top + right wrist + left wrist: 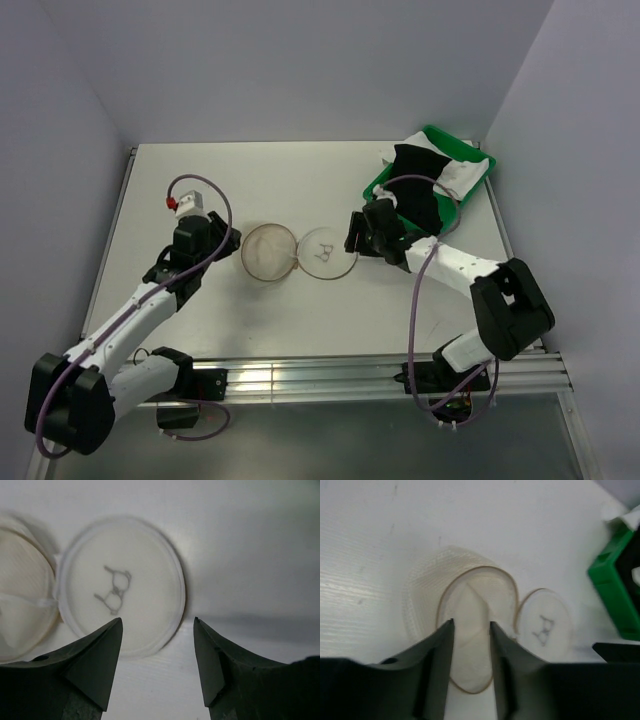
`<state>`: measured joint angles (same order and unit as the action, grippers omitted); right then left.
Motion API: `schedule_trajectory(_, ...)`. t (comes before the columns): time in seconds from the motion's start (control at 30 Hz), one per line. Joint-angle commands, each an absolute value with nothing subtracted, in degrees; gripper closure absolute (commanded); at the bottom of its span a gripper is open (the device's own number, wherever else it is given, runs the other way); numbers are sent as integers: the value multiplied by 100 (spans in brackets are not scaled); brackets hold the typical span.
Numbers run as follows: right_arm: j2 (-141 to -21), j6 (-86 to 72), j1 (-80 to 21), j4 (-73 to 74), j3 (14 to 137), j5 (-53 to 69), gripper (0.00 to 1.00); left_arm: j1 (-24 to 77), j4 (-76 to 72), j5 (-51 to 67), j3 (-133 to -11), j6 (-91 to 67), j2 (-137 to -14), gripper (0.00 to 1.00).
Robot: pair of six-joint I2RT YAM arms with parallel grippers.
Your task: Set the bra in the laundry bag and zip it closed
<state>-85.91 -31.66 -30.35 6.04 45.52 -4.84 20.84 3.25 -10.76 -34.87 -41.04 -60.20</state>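
Mostly from the top view: black floppy fabric bra, crumpled in the green plastic tray at the far right of the white table, beside a white cloth. Well apart from the bag and from the left gripper. Too bunched to give a clear long axis; black mass running roughly from the tray's far end toward its near end. In the left wrist view, just a blurred green corner of that tray, part of the black garment in it.

Mid-table, between the two arms: round white mesh laundry bag with tan rim, unzipped, mouth facing up. Flat circular lid flipped out to its right, joined to the rim at one spot between them. Pair lying left to right across the table.

Clearest from the wrist views: small grey outline mark on the lid, and a raised fold of fabric inside the bag.

Left gripper above the table just left of the bag, fingers parted by a narrow gap, fold showing in that gap; not touching it.

Right gripper by the lid's right edge, fingers spread wide, nothing between them but the lid's rim and bare table.
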Motion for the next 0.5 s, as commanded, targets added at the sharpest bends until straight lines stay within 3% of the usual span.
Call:
schedule_trajectory(0.0,-8130,-2980,-2638,720,5149,-747,34,2170,158,-643,-3524,-4219,-5573,56)
schedule_trajectory(0.13,-8209,-2874,-1926,843,5685,-852,35,2346,62,-73,-3647,-4070,-5248,49)
schedule_trajectory(0.3,-8823,-2795,-907,1132,6492,-1343,52,2829,-237,509,-3797,-3964,-5010,48)
schedule_trajectory(0.47,-9763,-2865,-212,1283,7276,-1661,53,3260,-676,904,-3543,-4060,-4861,48)
